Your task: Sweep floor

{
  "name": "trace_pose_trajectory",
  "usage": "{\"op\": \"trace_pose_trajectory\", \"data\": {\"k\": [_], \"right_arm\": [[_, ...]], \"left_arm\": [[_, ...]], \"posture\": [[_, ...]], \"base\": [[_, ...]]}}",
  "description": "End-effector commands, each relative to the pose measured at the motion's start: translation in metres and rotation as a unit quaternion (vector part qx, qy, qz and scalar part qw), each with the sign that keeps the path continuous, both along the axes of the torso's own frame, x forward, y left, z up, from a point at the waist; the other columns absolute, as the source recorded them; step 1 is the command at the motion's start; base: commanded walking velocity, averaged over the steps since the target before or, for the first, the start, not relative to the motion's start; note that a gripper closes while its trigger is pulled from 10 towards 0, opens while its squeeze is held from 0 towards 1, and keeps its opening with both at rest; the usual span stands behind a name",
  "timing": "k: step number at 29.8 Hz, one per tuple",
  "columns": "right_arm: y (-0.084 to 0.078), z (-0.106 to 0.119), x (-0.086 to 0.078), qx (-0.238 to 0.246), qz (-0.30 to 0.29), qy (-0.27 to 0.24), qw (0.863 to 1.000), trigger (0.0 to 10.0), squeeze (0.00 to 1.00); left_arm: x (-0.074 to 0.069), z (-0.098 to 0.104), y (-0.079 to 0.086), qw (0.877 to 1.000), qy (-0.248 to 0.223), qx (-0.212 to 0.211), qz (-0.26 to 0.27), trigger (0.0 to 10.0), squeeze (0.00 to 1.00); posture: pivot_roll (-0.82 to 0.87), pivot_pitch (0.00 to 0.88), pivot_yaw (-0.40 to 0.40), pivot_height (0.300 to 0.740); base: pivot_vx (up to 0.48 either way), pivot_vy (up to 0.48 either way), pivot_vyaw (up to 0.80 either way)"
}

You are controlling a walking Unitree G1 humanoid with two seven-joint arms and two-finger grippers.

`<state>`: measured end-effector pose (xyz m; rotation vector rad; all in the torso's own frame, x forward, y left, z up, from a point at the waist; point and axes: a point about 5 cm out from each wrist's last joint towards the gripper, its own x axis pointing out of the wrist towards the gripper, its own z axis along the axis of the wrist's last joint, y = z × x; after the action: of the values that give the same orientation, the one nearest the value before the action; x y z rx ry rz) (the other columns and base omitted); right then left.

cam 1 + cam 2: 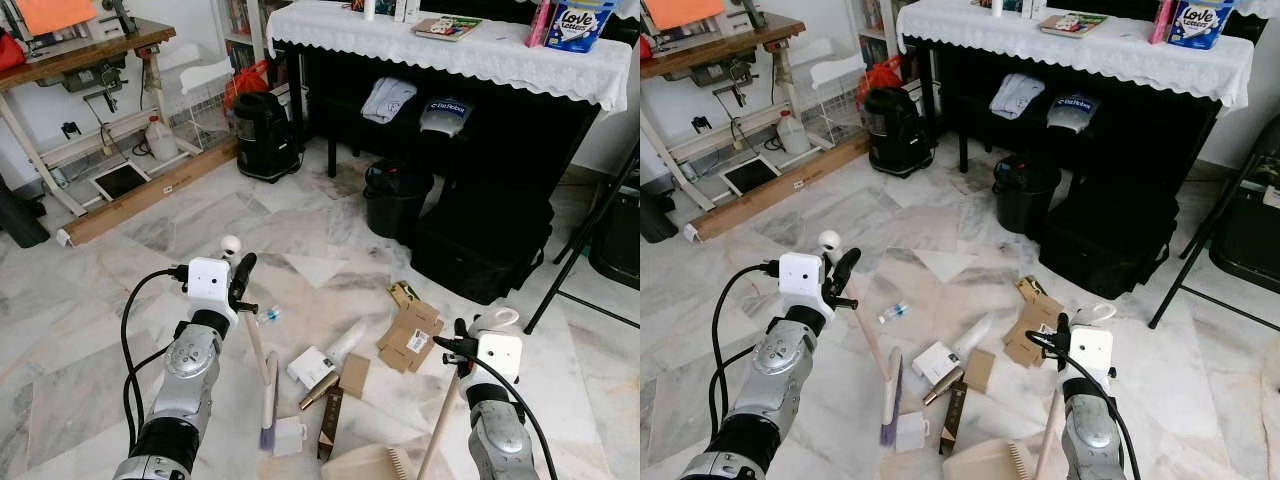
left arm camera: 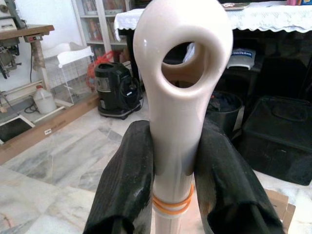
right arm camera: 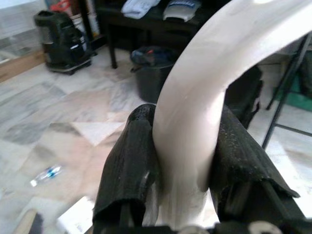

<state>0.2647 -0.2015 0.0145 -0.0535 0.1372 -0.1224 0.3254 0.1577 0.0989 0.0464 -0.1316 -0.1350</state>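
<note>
My left gripper (image 2: 173, 190) clamps the broom handle (image 1: 257, 345), bristles beside scattered cardboard scraps (image 1: 408, 335) on the marble floor (image 1: 90, 340); my right gripper (image 3: 183, 161) grips the dustpan handle (image 1: 440, 425), its pan (image 1: 365, 465) seemingly empty nearby.

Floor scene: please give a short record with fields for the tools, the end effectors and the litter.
left end effector: shut on the broom handle, just below its top loop
broom head: on the marble floor, purple bristles down
right end effector: shut on the dustpan handle
dustpan: on the floor between the arms
litter: cardboard pieces, white box, small bottle, all to the right of the broom
beyond: black bin by the covered table
</note>
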Motion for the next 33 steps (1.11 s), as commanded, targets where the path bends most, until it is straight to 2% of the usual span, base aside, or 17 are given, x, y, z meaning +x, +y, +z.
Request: {"op": "trace_pose_trajectory", "data": {"k": [1,7,10,13,18,21,24,33], "right_arm": [[0.009,0.001,0.002,0.009,0.036,0.014,0.999,10.0,0.0],[0.019,-0.009,-0.004,0.019,0.105,0.064,0.992,10.0,0.0],[0.024,-0.013,-0.009,0.026,0.155,0.098,0.983,10.0,0.0],[0.025,-0.016,-0.014,0.031,0.178,0.128,0.975,10.0,0.0],[0.029,-0.027,-0.03,0.045,0.242,0.214,0.945,10.0,0.0],[0.029,-0.029,-0.035,0.044,0.26,0.237,0.935,10.0,0.0],[0.028,-0.029,-0.037,0.045,0.26,0.253,0.931,10.0,0.0],[0.027,-0.024,-0.038,0.058,0.245,0.278,0.927,10.0,0.0]], "left_arm": [[0.002,0.007,0.003,1.0,-0.019,-0.005,0.006,10.0,0.0],[0.002,0.007,0.003,1.0,-0.018,-0.005,0.008,10.0,0.0],[0.003,0.008,0.003,1.0,-0.019,-0.006,0.008,10.0,0.0],[0.003,0.008,0.003,1.0,-0.019,-0.006,0.008,10.0,0.0],[0.003,0.007,0.002,1.0,-0.018,-0.006,0.008,10.0,0.0],[0.003,0.007,0.001,1.0,-0.018,-0.007,0.008,10.0,0.0],[0.004,0.008,0.002,1.0,-0.018,-0.007,0.008,10.0,0.0],[0.004,0.008,0.002,1.0,-0.018,-0.005,0.009,10.0,0.0]], "posture": [[-0.12,0.0,0.032,0.74],[-0.12,0.0,0.028,0.74],[-0.13,0.0,0.03,0.74],[-0.13,0.0,0.03,0.74],[-0.13,0.0,0.027,0.74],[-0.13,0.0,0.027,0.74],[-0.13,0.0,0.027,0.74],[-0.13,0.0,0.03,0.74]], "base": [[0.0,0.0,0.0],[0.0,0.0,0.0],[0.0,0.0,0.0],[0.0,0.0,0.0],[0.0,0.0,0.0],[0.0,0.0,0.0],[0.0,0.0,0.0],[0.0,0.0,0.0]]}}
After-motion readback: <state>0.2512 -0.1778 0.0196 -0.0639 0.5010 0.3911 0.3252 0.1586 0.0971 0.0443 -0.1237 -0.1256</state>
